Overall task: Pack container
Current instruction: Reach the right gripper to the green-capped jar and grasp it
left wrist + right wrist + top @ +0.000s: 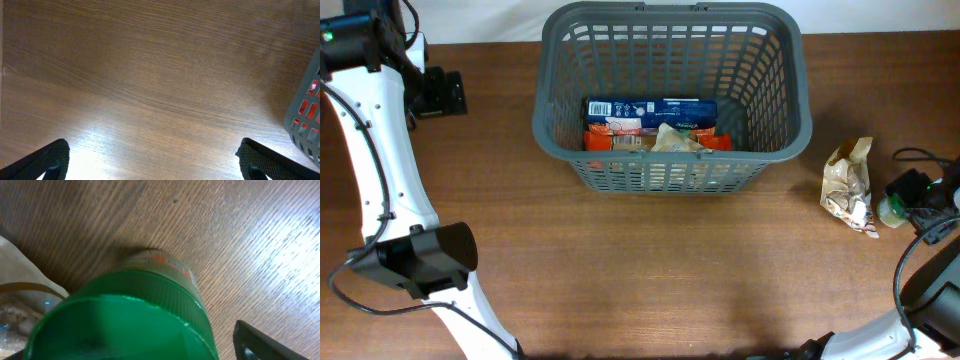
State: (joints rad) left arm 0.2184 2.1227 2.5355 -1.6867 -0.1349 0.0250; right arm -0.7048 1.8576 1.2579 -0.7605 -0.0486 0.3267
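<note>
The dark grey slotted basket [672, 150] stands at the table's far middle. It holds a blue packet [650, 108], orange packets [610, 135] and a crinkled beige bag [675, 138]. Its corner shows in the left wrist view [306, 117]. My left gripper [440, 92] [152, 162] is open and empty over bare wood, left of the basket. My right gripper [912, 190] [135, 352] is open at the far right, around a green-lidded jar [892, 208] [125, 325] that stands on the table. One finger shows apart from the lid; the other is hidden.
A beige snack bag [848, 185] lies right of the basket, just left of the jar; its edge shows in the right wrist view [20, 295]. Black cables [920, 158] run near the right edge.
</note>
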